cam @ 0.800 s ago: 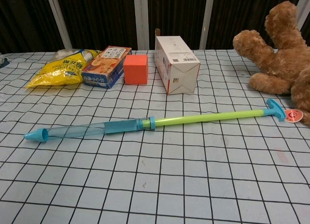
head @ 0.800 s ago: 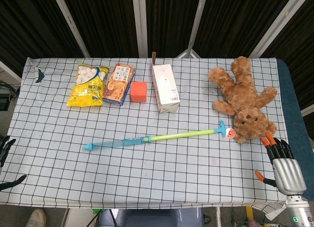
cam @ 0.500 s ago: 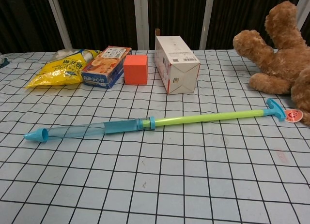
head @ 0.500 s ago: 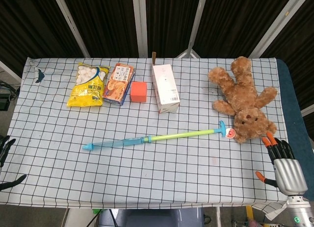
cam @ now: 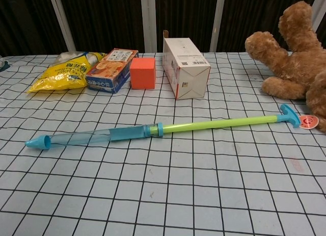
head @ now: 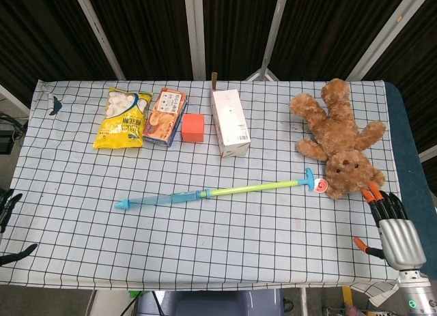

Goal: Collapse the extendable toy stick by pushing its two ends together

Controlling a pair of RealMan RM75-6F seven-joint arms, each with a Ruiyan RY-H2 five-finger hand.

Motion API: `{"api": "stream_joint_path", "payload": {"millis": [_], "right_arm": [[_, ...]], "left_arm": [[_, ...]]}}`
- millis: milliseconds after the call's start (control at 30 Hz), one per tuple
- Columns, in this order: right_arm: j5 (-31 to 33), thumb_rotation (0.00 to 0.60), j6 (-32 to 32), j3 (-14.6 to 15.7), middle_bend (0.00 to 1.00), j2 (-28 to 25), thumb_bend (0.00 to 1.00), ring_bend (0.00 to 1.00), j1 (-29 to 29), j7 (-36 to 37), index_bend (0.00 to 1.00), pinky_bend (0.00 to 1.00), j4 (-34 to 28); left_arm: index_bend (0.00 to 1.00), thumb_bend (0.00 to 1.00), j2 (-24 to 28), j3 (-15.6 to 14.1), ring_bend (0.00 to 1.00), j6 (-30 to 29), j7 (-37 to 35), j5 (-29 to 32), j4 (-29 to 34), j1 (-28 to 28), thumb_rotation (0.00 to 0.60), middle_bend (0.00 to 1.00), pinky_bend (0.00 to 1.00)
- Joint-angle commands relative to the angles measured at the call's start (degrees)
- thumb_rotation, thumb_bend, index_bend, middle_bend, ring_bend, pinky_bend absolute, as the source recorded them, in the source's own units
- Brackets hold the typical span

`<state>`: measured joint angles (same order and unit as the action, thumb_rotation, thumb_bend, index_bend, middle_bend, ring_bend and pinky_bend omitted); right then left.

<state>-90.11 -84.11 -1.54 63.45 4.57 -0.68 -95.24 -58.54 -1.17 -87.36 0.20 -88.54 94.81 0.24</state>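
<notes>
Nearest the robot, the long extendable toy stick (head: 213, 192) is lying fully stretched out on the black-and-white checked tablecloth (head: 75, 193), running slantwise across the middle. Its translucent blue barrel (cam: 97, 136) is ending in a blue cone tip (cam: 36, 142) on the left, while a thin lime-green rod (cam: 224, 124) is reaching right to a small blue T-shaped handle (cam: 290, 114). That handle is sitting just beside the brown plush teddy bear (head: 341, 142) and a round red-and-white tag (cam: 308, 123).

Compared with the earlier frames, the stick and everything around it are lying just as they were; only the right hand (head: 395, 227) has shifted a touch at the table's near right corner.

This silver right hand with orange-tipped fingers (head: 372, 191) is holding nothing, its fingers extended side by side and its thumb sticking out, touching neither stick nor bear. At the far left edge, dark fingers of the left hand (head: 10, 220) are peeking in; they are spread open.

Farther back, a white carton (head: 229, 122), an orange cube (head: 194, 127), an orange biscuit box (head: 166, 117) and a yellow snack bag (head: 124, 117) are standing in a row.
</notes>
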Motion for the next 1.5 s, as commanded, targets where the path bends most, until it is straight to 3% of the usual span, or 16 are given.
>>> {"api": "stream_joint_path", "payload": {"millis": [33, 133, 233, 300, 400, 500, 933, 1500], "right_arm": [[-0.43, 0.6, 0.21, -0.27, 0.0, 0.07, 0.21, 0.0, 0.53, 0.52, 0.0, 0.0, -0.17], [-1.29, 0.6, 0.38, -0.69, 0.0, 0.21, 0.21, 0.0, 1.35, 0.6, 0.01, 0.0, -0.27], [-1.87, 0.6, 0.73, -1.42, 0.01, 0.72, 0.21, 0.0, 2.45, 0.19, 0.14, 0.0, -0.27], [-1.77, 0.6, 1.4, -2.11, 0.06, 1.2, 0.21, 0.0, 3.4, -0.15, 0.26, 0.0, -0.63], [-0.15, 0.6, 4.67, -3.76, 0.19, 2.4, 0.21, 0.06, 6.04, -2.11, 0.34, 0.0, -1.3], [2.38, 0.6, 8.09, -5.62, 0.26, 4.31, 0.21, 0.11, 8.77, -5.15, 0.35, 0.0, -1.18], [11.57, 0.6, 18.74, -9.76, 0.31, 14.12, 0.21, 0.16, 17.61, -15.86, 0.39, 0.0, 5.58], [19.86, 0.6, 23.94, -11.78, 0.34, 23.92, 0.21, 0.17, 24.52, -23.72, 0.48, 0.0, 15.71]], "left_arm": [[0.0, 0.1, 0.08, 0.02, 0.0, 0.05, 0.09, -0.18, 0.04, -0.14, 0.6, 0.0, 0.0], [0.0, 0.1, 0.07, -0.08, 0.0, -0.05, 0.09, -0.65, -0.09, -0.21, 0.6, 0.0, 0.0], [0.0, 0.1, 0.08, -0.26, 0.0, -0.11, -0.09, -1.11, -0.18, -0.23, 0.6, 0.0, 0.0], [0.0, 0.1, 0.12, -0.36, 0.0, -0.15, -0.3, -1.4, -0.17, -0.26, 0.6, 0.0, 0.0], [0.0, 0.1, 0.07, -0.46, 0.0, -0.17, -0.26, -1.85, -0.25, -0.37, 0.6, 0.0, 0.0], [0.0, 0.1, -0.08, -0.48, 0.0, -0.18, -0.09, -2.1, -0.42, -0.47, 0.6, 0.0, 0.0], [0.0, 0.1, -0.24, -0.54, 0.0, -0.01, 0.73, -1.99, -0.4, -0.54, 0.6, 0.0, 0.0], [0.0, 0.1, -0.34, -0.5, 0.0, 0.58, 0.48, -1.48, -0.18, -0.78, 0.6, 0.0, 0.0]]}}
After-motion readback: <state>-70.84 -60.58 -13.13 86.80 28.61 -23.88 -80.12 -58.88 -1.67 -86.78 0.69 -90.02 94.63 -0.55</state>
